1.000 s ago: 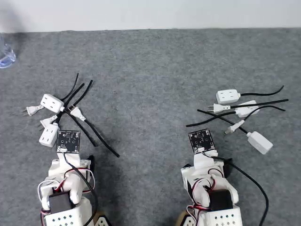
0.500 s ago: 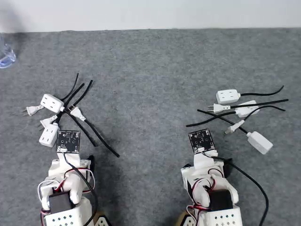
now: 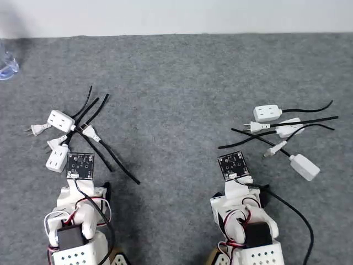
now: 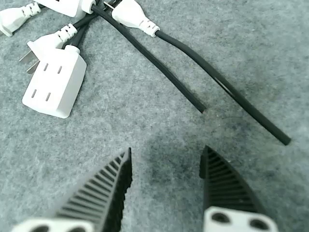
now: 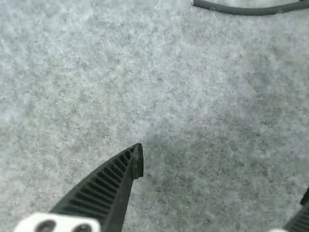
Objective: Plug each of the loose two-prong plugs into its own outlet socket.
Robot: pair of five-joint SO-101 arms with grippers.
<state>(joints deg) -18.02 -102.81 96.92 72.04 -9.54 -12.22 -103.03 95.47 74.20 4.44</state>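
On the left of the grey carpet lie two white outlet blocks, one farther out [image 3: 60, 120] and one nearer [image 3: 57, 158], tangled with white two-prong plugs [image 3: 36, 130] [image 3: 88, 131] on black cords. My left gripper [image 4: 166, 152] hangs open over bare carpet just short of the nearer outlet block [image 4: 53, 87]; a loose plug [image 4: 133, 17] lies beyond it. On the right lie an outlet block [image 3: 267, 113], a second one [image 3: 304, 167] and plugs [image 3: 256, 126] [image 3: 276, 149]. My right gripper [image 5: 222, 174] is open above empty carpet, with a black cord [image 5: 251, 7] ahead of it.
Both arms sit at the near table edge, the left arm [image 3: 80, 204] beside the right arm [image 3: 242, 210]. A wide strip of carpet separates the two cable clusters. A clear object [image 3: 6, 65] lies at the far left edge. A white wall [image 3: 176, 16] bounds the far side.
The right arm's wrist has shifted slightly to the left. The left arm and all plugs and outlets stay where they were.
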